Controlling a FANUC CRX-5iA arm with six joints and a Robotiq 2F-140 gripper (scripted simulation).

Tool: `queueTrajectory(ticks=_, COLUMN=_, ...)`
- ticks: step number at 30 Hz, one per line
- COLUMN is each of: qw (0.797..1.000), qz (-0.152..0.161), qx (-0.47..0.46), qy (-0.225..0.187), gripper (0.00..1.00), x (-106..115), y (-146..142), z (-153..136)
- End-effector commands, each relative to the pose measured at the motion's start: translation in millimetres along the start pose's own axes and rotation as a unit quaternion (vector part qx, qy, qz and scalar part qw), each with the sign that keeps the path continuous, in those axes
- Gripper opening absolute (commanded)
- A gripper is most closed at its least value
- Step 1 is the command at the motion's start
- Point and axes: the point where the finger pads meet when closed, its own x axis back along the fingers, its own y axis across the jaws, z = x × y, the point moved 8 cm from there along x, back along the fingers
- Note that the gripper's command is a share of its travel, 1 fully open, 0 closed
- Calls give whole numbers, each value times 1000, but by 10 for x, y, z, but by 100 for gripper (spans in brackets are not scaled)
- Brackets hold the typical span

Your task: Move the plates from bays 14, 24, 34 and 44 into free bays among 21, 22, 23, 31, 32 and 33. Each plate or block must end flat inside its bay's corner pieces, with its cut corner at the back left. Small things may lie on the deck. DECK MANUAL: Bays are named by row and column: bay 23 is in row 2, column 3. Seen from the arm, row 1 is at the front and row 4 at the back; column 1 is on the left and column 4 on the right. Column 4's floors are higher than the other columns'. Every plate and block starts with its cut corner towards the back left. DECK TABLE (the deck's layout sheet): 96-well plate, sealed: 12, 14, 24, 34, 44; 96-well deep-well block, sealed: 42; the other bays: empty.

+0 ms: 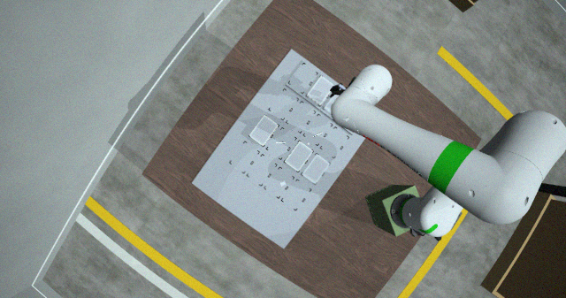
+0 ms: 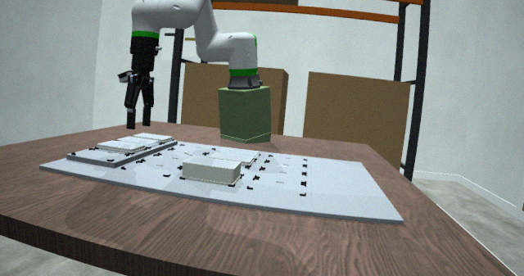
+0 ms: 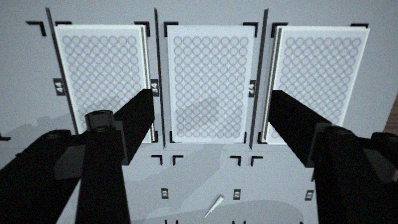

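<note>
My gripper (image 2: 139, 125) (image 3: 211, 105) is open and empty, high above the raised column 4. Its fingers straddle the plate in bay 24 (image 3: 210, 75) in the wrist view. The plate in bay 34 (image 1: 320, 89) (image 2: 120, 146) (image 3: 102, 60) is to its left in the wrist view, and the plate in bay 14 (image 3: 320, 60) to its right. Bay 44 (image 1: 302, 72) is empty. A plate (image 1: 299, 156) lies flat in bay 22, beside the plate in bay 12 (image 1: 316, 168). The arm hides bay 14 in the top view. Cut corners are too small to tell.
The deep-well block (image 1: 263, 130) (image 2: 210, 171) stands in bay 42. A thin white tip (image 1: 317, 134) (image 3: 215, 205) lies in bay 23, and another thin white piece (image 1: 280, 142) in bay 32. A small white square (image 1: 283, 184) lies in bay 21. The raised floor's edge runs beside column 3.
</note>
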Motion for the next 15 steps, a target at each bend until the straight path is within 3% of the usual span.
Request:
queueTrajectory(ticks=1, qw=1000, qz=1, qx=0, qy=0, gripper=70, x=-45, y=-5, z=3)
queueTrajectory(ticks=15, qw=1000, qz=1, qx=0, qy=0, gripper=70, x=-205, y=-5, z=3)
